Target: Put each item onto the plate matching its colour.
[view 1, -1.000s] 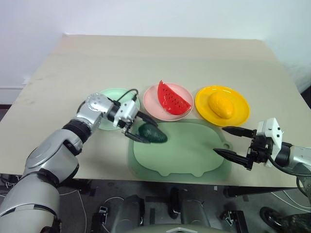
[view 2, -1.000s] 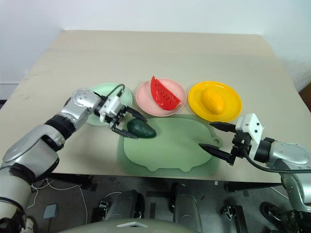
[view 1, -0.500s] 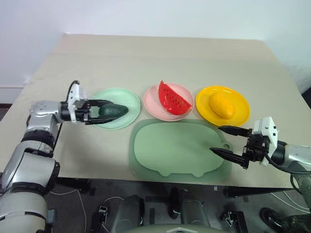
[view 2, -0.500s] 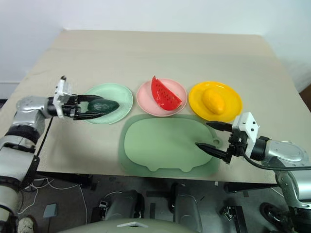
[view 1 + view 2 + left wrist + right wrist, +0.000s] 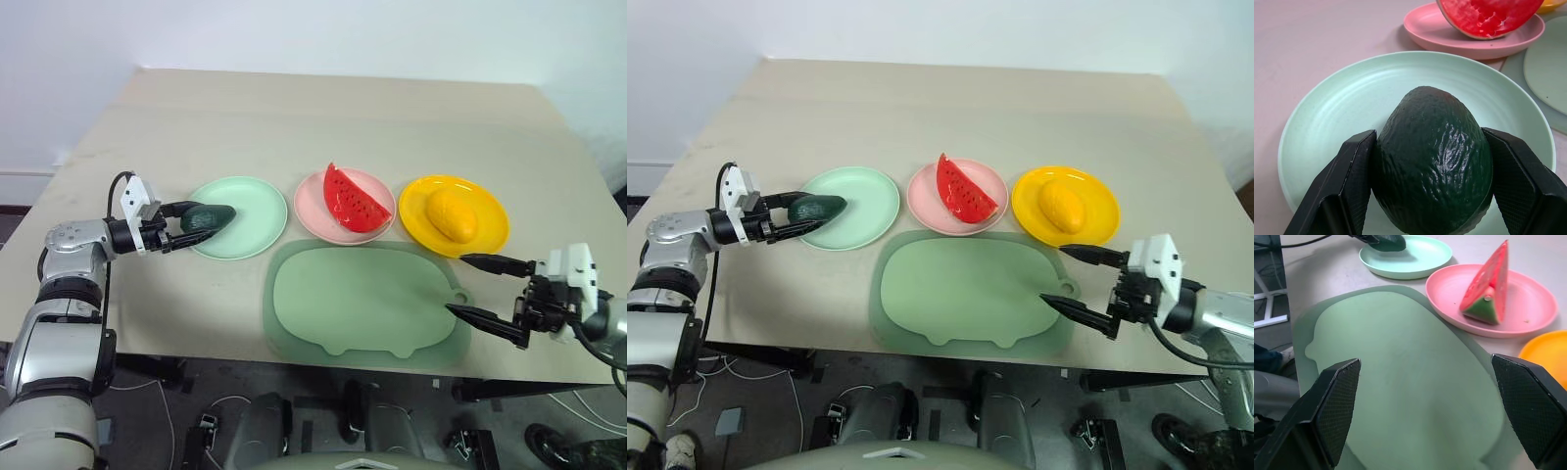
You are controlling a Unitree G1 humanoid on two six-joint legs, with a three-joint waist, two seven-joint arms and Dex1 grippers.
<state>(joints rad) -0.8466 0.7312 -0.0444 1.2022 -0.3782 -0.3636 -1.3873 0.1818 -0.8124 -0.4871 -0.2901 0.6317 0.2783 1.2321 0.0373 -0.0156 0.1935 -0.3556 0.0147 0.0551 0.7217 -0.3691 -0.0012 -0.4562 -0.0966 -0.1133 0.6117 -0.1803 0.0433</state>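
Left eye view: nearest me, my right pincer (image 5: 486, 288) hangs spread wide and empty at the green mat's (image 5: 358, 302) right edge. Further back, my left pincer (image 5: 189, 224) pinches the avocado (image 5: 207, 217) over the mint green plate's (image 5: 250, 201) left rim. Beyond the mat, the watermelon wedge (image 5: 353, 199) sits on the pink plate (image 5: 315, 211) and the mango (image 5: 450, 213) on the yellow-orange plate (image 5: 490, 207).

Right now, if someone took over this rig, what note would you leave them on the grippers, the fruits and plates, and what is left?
Left gripper: shut on the dark green toy avocado, held over the near-left rim of the round mint green plastic plate; not released.
Right gripper: open, holding nothing, at the right end of the large dull-green mat.
Done: red watermelon wedge on the pink plate; yellow-orange oval mango on the yellow-orange plate.
Left: release the avocado onto the mint plate.
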